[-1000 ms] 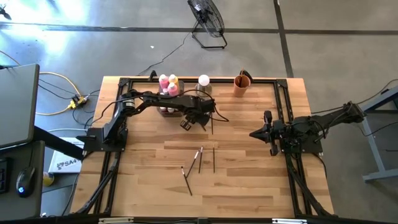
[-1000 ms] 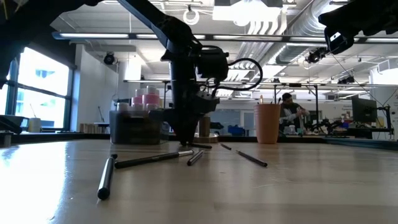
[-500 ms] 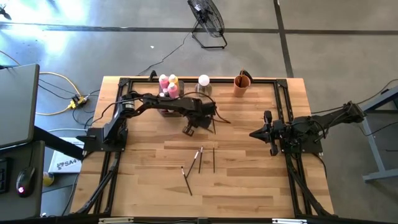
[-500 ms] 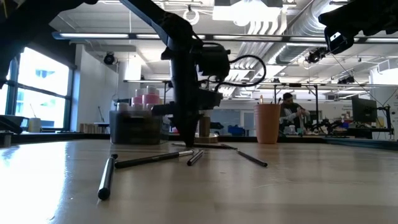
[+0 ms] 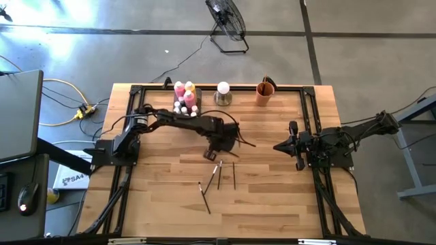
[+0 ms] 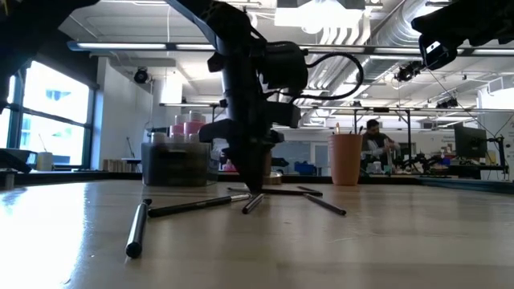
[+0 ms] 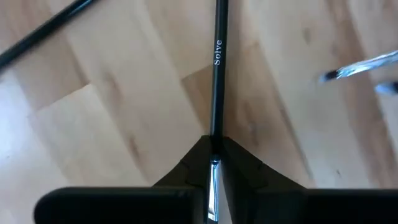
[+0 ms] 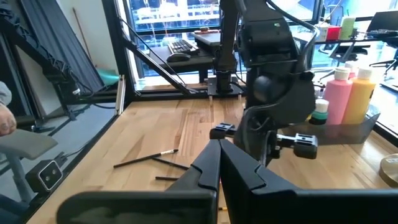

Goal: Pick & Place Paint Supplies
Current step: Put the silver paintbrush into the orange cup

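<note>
Dark fingers of the left gripper [image 7: 213, 163] are seen pressed together on a thin black paintbrush [image 7: 217, 74], whose handle bears the word "Solve" in pale letters. The brush is held at the fingertips and extends forward over the wooden table [image 5: 272, 197]. In the high view the left gripper [image 5: 219, 151] is placed near the table's middle, its arm stretched out from the left edge and bent at the elbow; in the low view it is pointed straight down, its tips just above the boards.

Four further paintbrushes [image 5: 219, 174] are shown lying loose on the table just in front of the gripper. The pink bottle [image 5: 180, 90] and yellow bottle [image 5: 190, 89] are seen standing upright in the grey tray [image 5: 184, 109] at the far edge, with small white-capped bottles [image 5: 185, 107] beside them. A white ball on a metal base [image 5: 223, 92] and an orange cup [image 5: 264, 93] are set farther along that edge.

The right gripper [image 5: 292, 145] is held with its fingers together, empty, over the table's right side.
</note>
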Controlling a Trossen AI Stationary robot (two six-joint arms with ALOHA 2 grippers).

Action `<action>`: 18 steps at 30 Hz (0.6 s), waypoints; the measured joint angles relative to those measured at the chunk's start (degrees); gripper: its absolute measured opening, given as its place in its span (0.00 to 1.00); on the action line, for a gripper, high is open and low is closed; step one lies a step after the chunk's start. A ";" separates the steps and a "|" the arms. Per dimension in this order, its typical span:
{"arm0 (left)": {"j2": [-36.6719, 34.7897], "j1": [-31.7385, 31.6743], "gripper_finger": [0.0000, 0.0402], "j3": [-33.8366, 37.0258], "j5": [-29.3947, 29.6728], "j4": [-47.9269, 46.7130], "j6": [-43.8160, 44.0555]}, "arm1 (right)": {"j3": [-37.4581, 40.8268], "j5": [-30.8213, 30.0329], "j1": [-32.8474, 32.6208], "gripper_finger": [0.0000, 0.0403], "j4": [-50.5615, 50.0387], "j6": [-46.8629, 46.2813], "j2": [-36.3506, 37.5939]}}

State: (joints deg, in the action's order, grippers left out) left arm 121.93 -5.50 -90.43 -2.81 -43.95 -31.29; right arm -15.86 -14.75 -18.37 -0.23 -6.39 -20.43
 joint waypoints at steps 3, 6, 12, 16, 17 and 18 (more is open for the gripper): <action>0.02 1.04 0.06 0.02 -0.02 0.81 0.31 | 0.00 0.29 -0.02 0.00 -0.01 -0.02 0.00; 0.04 1.49 0.06 0.02 -0.04 1.06 0.33 | 0.00 0.34 -0.01 0.00 0.00 -0.02 0.00; 0.04 1.45 0.06 0.02 -0.01 1.10 0.56 | 0.00 0.36 -0.01 0.00 0.00 -0.02 0.00; 0.04 1.45 0.06 0.02 0.13 1.17 1.60 | 0.00 0.36 0.00 0.00 -0.04 -0.02 0.00; 0.04 1.45 0.06 0.03 0.18 1.19 1.60 | 0.00 0.36 0.00 0.00 -0.08 -0.04 0.00; 0.04 1.45 0.06 0.04 0.36 1.27 1.60 | 0.00 0.36 -0.01 0.00 -0.14 -0.03 0.00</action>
State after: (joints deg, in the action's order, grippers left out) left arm 121.97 -4.05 -90.39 -2.45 -42.68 -29.69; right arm -15.86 -14.39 -18.38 -0.37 -6.43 -20.43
